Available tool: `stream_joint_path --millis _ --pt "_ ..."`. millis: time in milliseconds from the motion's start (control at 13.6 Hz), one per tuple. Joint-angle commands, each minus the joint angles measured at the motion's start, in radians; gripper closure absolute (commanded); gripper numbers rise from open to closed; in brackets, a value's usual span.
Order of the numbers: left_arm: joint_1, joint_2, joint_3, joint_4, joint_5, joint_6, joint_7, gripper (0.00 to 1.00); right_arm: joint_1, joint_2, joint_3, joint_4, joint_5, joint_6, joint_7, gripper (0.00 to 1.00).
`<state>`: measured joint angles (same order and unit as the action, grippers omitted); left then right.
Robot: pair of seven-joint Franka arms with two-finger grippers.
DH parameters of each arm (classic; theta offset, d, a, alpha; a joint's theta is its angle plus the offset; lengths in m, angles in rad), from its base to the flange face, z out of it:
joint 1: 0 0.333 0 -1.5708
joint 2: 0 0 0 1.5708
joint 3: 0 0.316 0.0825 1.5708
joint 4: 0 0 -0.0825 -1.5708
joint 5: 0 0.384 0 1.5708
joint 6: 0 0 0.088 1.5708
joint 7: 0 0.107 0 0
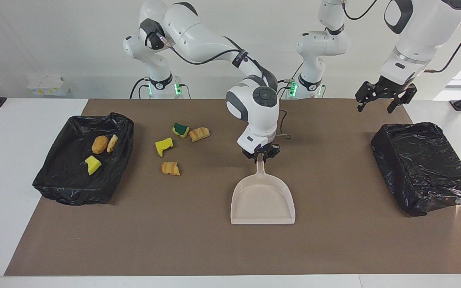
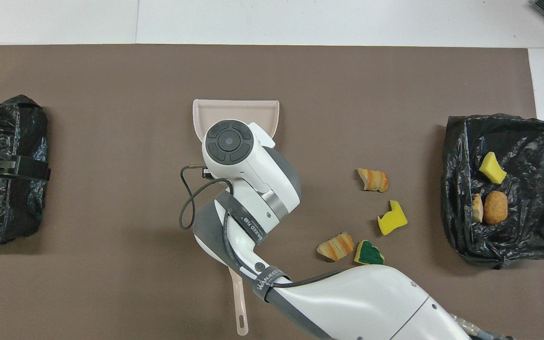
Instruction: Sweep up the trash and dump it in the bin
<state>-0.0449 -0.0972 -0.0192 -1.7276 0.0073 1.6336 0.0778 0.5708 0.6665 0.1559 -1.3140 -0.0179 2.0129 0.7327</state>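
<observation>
Four scraps of trash lie loose on the brown mat, beside the bin at the right arm's end of the table, and three more pieces sit inside that bin already. So the job looks partly done. The dustpan rests flat on the mat mid-table, well apart from the loose scraps, and the right gripper is down at its handle tip; whether its jaws clamp the handle I cannot tell. The brush lies nearer the robots (mostly hidden under the arm). The left gripper waits, jaws apart, over the second bin. Next move, I'd judge: bring brush and pan to the scraps.
</observation>
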Motion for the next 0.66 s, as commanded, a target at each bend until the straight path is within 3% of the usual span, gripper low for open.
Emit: stream_joint_path --millis 0,295,442,590 --pt "-0.009 -0.019 0.007 -0.007 -0.004 -0.041 -0.003 0.00 -0.005 -0.004 0.010 -0.010 0.064 0.004 -0.021 0.44" --pt "-0.015 -0.030 0.007 -0.007 -0.004 -0.097 -0.001 0.00 -0.009 -0.059 0.008 -0.011 0.147 -0.003 0.094 0.20" --pt "-0.016 -0.027 0.007 -0.004 -0.004 -0.084 -0.003 0.00 0.003 -0.120 0.010 -0.066 0.145 -0.034 0.094 0.00" --pt "-0.016 -0.026 0.007 -0.004 -0.003 -0.078 -0.003 0.00 0.021 -0.181 0.011 -0.137 0.145 -0.037 0.097 0.00"
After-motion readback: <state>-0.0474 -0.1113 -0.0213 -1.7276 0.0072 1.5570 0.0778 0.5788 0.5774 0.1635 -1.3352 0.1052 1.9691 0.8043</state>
